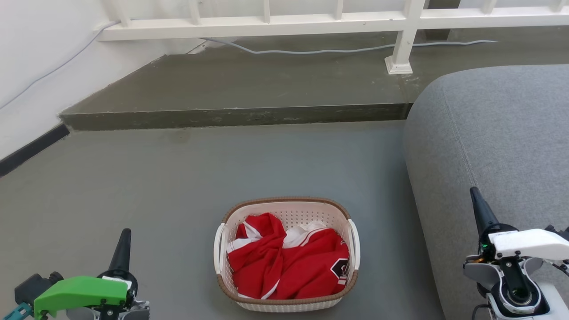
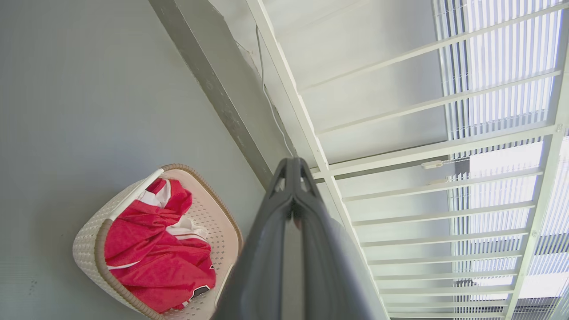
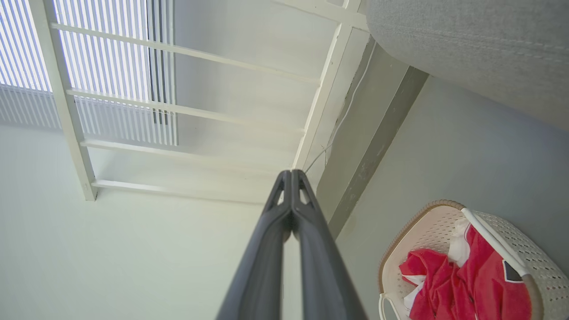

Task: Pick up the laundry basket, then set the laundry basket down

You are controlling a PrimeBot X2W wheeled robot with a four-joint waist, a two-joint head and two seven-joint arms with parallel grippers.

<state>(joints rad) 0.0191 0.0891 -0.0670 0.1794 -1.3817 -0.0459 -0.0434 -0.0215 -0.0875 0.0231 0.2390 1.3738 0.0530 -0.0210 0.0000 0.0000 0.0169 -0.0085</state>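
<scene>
On grey floor at 6 o'clock: cream-white perforated plastic laundry basket, red cloth inside. Probably light, stiff; grip white side handles, 3 and 9 o'clock. Left gripper, right gripper: pinched closed, empty.

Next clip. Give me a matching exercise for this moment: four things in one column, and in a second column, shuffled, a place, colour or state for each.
Things
1. laundry basket
2. garment
3. sofa
4. left gripper

Descriptions
A. shut, holding nothing
B. grey, on the robot's right
C. cream-white with a brown rim, upright on the floor
D. red and white, crumpled inside a container

Pairs: 1-C, 2-D, 3-B, 4-A
</scene>
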